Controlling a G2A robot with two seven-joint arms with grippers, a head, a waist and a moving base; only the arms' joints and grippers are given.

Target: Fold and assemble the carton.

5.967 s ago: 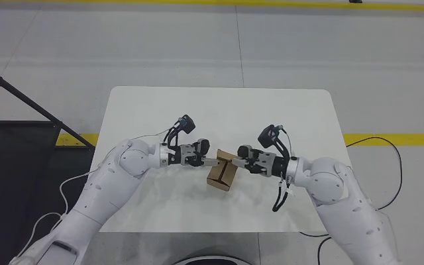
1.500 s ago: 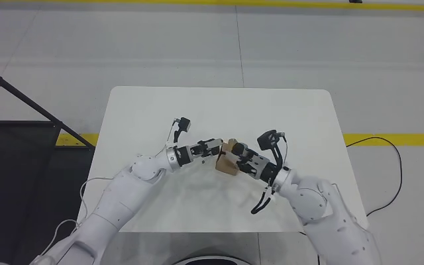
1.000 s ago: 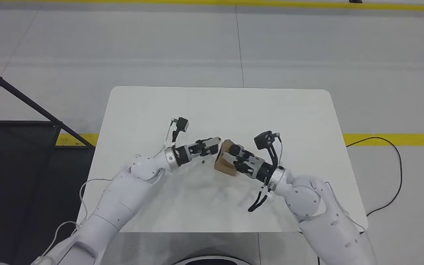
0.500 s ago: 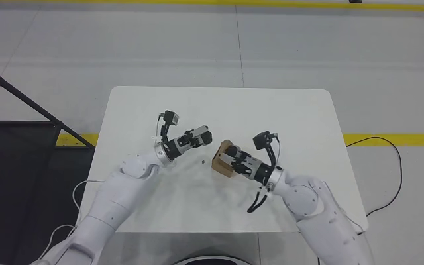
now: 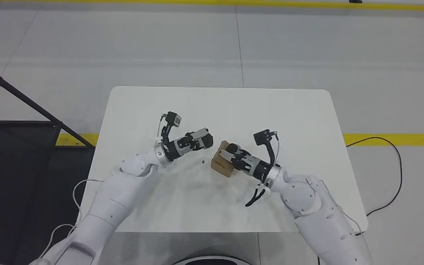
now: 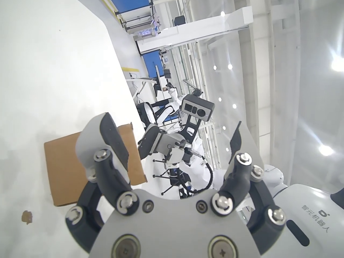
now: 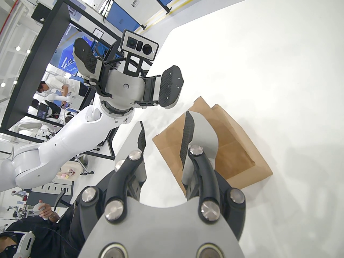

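Observation:
A small brown carton (image 5: 221, 162) is held up above the white table (image 5: 298, 112) near its middle, with its top open and flaps up. My right gripper (image 5: 232, 156) is at the carton's right side. In the right wrist view this gripper (image 7: 164, 133) straddles one carton (image 7: 236, 149) wall, one finger inside and one outside, with a gap showing. My left gripper (image 5: 203, 140) hangs open just left of the carton, apart from it. In the left wrist view it (image 6: 172, 135) holds nothing, and the carton (image 6: 61, 162) lies beyond one finger.
A tiny brown cardboard scrap (image 6: 27, 217) lies on the table by the carton's left side, also visible as a speck (image 5: 201, 159) from above. The table's edges are far from both grippers, with free room on every side.
My left gripper has risen a little and turned, still open. My right gripper has kept the carton in about the same place.

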